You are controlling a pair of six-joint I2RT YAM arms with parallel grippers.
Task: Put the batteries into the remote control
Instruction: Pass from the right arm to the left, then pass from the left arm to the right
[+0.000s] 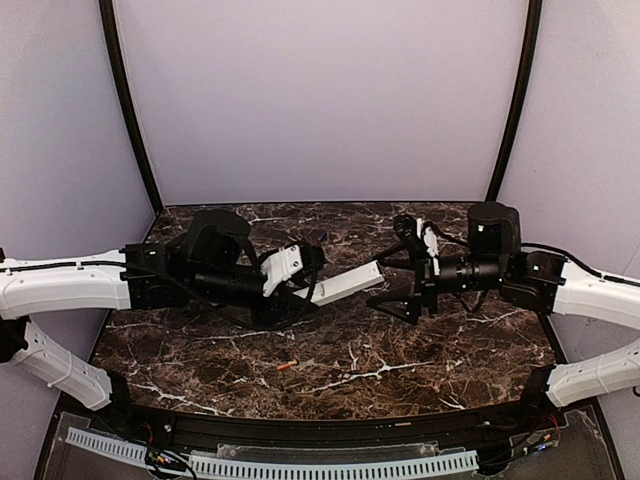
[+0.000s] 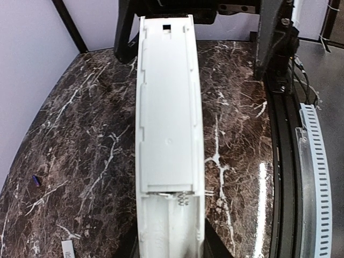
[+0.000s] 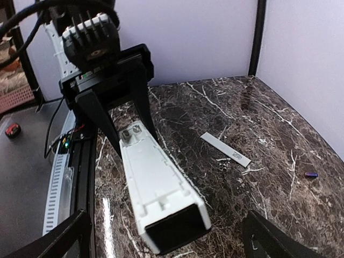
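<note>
From above, the left gripper was clenched on the left end of the remote, which it held slanted over the middle of the table. The right gripper stood released, its jaws spread on either side of the remote's right end. One orange battery lay on the table nearer the arms' bases, well apart from both grippers.

In the left wrist view the remote ran straight away from the camera, back side up. Its battery bay was open at the near end, with a spring showing and no battery visible inside. A small blue thing lay far off to the left, too small to identify.

In the right wrist view the remote's square end pointed at the camera between the wide jaws, and neither jaw touched it. The cover strip lay flat on the table to the right.

The remote looked light, stiff and hollow, with smooth plastic sides likely to slip. It was best pinched across its long edges, away from the bay. The battery seemed apt to roll, so a grip across its middle would suit it.
</note>
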